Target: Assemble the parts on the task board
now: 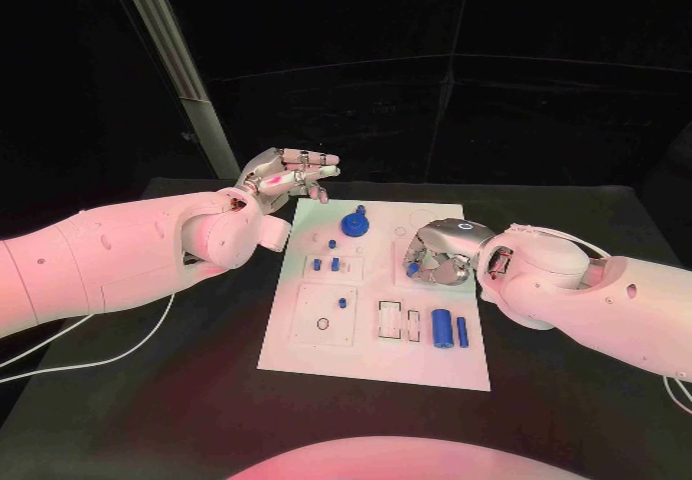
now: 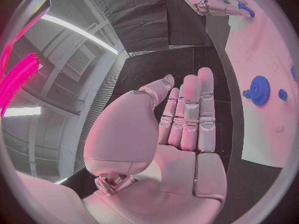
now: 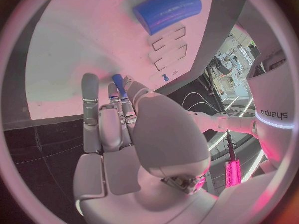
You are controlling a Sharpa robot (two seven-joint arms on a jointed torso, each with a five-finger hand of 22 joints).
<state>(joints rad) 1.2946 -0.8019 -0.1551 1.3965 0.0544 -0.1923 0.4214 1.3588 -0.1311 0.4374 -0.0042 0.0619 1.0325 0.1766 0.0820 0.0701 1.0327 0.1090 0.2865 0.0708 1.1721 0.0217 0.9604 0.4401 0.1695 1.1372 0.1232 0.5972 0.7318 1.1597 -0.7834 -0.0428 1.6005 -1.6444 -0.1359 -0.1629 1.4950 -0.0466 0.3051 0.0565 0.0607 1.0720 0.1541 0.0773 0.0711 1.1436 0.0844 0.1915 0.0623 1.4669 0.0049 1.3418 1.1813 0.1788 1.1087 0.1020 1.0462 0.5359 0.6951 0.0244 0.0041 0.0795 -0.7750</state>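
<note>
Two hands are seen over the black table (image 1: pixel 173 400). The left hand (image 1: pixel 289 172) is raised beyond the far left corner of the task board (image 1: pixel 361 345), off the board, with its palm bare and its fingers (image 2: pixel 190 112) stretched out side by side; nothing is held in it. The right hand (image 1: pixel 437 255) is lowered over the right middle of the board, fingers curled downward, and a slim blue peg (image 3: pixel 118 84) is pinched at its fingertips, shown plainly in the right wrist view. On the board, a blue gear (image 1: pixel 356 222) is seated near the far edge, with small blue pegs (image 1: pixel 326 264) standing just nearer than it on the left half. A single small blue piece (image 1: pixel 343 301) is set in a square recess further toward the near side. Two blue cylinders (image 1: pixel 441 326) are laid side by side at the near right, beside two rectangular slots (image 1: pixel 389 318). Bare table is left all round the board, widest on the near side and to the left, where a white cable (image 1: pixel 87 345) hangs from the left arm above the surface.
</note>
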